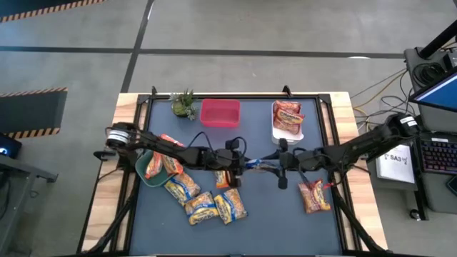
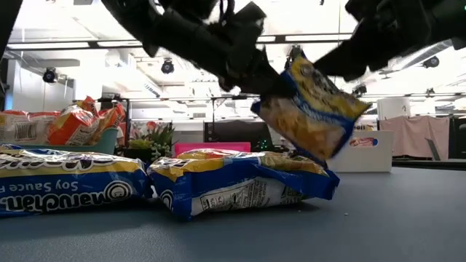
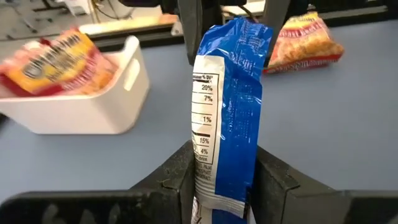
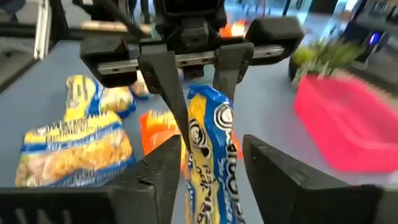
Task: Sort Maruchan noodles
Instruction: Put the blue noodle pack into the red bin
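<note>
A yellow-and-blue Maruchan packet (image 1: pixel 257 164) hangs over the middle of the table between my two grippers. My left gripper (image 3: pixel 224 180) comes from the table's left and is shut on the packet's near end. My right gripper (image 4: pixel 211 168) comes from the right, open. Its fingers stand on either side of the packet's other end, with a gap showing beside one finger. More yellow-and-blue packets (image 1: pixel 207 203) lie flat near the front. Orange packets (image 1: pixel 161 165) sit in a green bin (image 1: pixel 143 171) and red ones (image 1: pixel 288 118) in a white bin (image 1: pixel 280 133). My left gripper pinches the packet's end (image 3: pixel 214 186) between its two fingers, one on each flat face. The fingers come from the table's left, slanting slightly down. The packet stands on edge, reaches away toward my right gripper, and hangs clear of the packets below (image 2: pixel 247 182).
A pink bin (image 1: pixel 220 113) and a small green plant (image 1: pixel 184 105) stand at the far edge. A loose red packet (image 1: pixel 314 196) lies at the right front and an orange one (image 1: pixel 227 178) below the grippers. Bare mat shows at the near right.
</note>
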Robot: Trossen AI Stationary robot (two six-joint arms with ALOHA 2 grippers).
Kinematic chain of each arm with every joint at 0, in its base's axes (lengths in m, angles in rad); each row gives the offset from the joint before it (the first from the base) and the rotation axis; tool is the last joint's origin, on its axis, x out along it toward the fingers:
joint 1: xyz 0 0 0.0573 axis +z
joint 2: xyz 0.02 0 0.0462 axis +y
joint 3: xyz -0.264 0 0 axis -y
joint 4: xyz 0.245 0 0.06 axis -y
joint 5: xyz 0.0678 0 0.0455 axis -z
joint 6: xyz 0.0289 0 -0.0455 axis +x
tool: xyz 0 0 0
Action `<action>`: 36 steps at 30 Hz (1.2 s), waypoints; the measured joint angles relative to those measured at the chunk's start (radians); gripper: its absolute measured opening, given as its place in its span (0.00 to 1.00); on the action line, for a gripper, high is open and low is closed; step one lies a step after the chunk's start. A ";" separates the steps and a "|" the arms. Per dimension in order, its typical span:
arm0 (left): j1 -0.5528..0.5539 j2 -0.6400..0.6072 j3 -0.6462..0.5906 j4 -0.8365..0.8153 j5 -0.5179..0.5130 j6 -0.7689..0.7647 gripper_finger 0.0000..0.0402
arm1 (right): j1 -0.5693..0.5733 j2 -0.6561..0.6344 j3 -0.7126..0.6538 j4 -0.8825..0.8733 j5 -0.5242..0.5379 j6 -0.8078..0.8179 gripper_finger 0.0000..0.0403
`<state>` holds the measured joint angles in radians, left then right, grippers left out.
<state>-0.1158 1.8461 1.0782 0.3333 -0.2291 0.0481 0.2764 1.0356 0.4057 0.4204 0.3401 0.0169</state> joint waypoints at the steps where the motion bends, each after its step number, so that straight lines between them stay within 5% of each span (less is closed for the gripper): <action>1: 0.000 -0.018 0.000 -0.016 -0.009 0.008 0.23 | 0.000 -0.023 0.000 0.000 0.001 -0.016 0.42; 7: 0.001 -0.134 0.000 -0.162 -0.123 0.063 0.23 | -0.009 -0.159 0.001 0.012 0.058 -0.097 0.46; 15: 0.043 -0.312 0.005 -0.484 -0.579 0.089 0.24 | -0.069 -0.315 0.011 0.111 0.133 -0.130 0.45; 19: 0.144 -0.392 0.006 -0.579 -0.656 -0.018 0.24 | -0.106 -0.340 0.059 0.109 0.133 -0.135 0.44; 21: 0.212 -0.421 0.008 -0.595 -0.618 -0.106 0.24 | -0.116 -0.338 0.080 0.109 0.135 -0.135 0.44; 26: 0.386 -0.448 0.047 -0.710 -0.312 -0.252 0.23 | -0.129 -0.326 0.122 -0.042 0.134 -0.114 0.43; 36: 0.566 -0.316 0.396 -1.211 -0.095 -0.319 0.23 | -0.148 -0.314 0.187 -0.273 0.135 -0.073 0.41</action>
<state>0.4503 1.5305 1.4746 -0.8775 -0.3240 -0.2711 0.1284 0.7219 0.5930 0.1470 0.4747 -0.0561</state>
